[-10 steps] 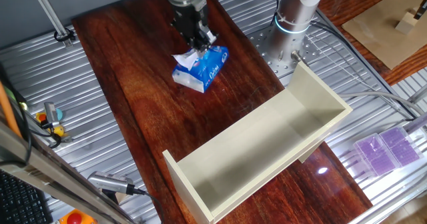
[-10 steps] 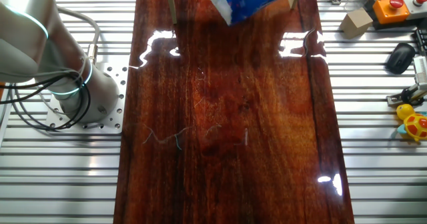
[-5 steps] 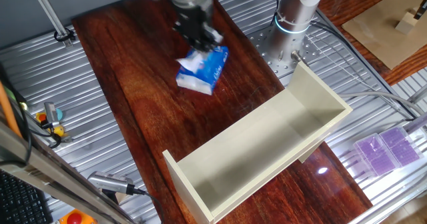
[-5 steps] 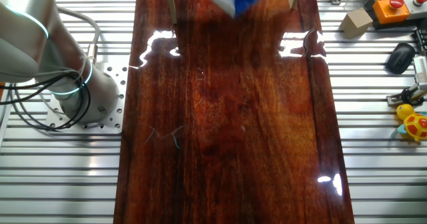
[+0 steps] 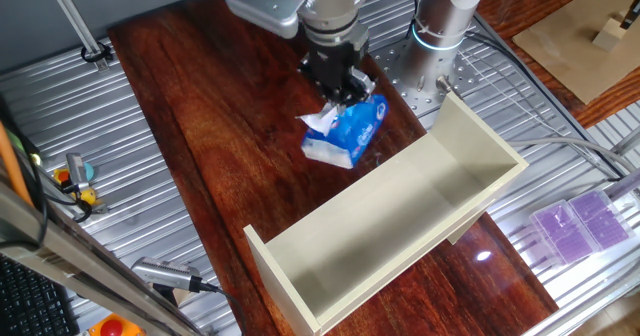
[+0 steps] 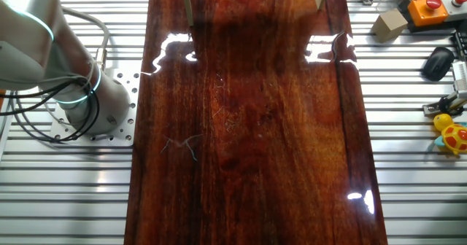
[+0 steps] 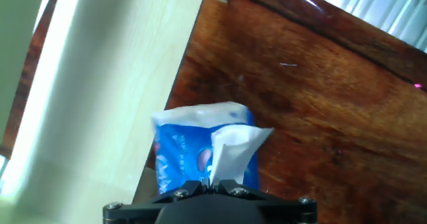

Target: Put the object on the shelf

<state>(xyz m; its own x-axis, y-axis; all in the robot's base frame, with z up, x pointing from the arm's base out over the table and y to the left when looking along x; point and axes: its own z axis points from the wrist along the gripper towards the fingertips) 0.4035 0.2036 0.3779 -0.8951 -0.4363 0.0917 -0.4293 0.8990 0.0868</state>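
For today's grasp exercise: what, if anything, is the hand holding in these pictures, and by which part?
The hand holds the tissue pack, pinching the white tissue that sticks out of its top. The pack hangs beside the shelf.

Dark reddish wood tabletop (image 5: pixel 215 136), glossy, runs diag. from upper left to lower right of one fixed view; in the other fixed view it fills the centre (image 6: pixel 248 128) top to bottom w/ bright glare patches. Cream shelf (image 5: pixel 400 221) lies directly on it, lower centre-right, open side up, long axis diag. Board sits on ribbed aluminium bench (image 5: pixel 70 126); robot base (image 6: pixel 80 92) bolted to that at left, tools & yellow toy (image 6: pixel 452 132) at right edge, purple boxes (image 5: pixel 580 226) lower right.
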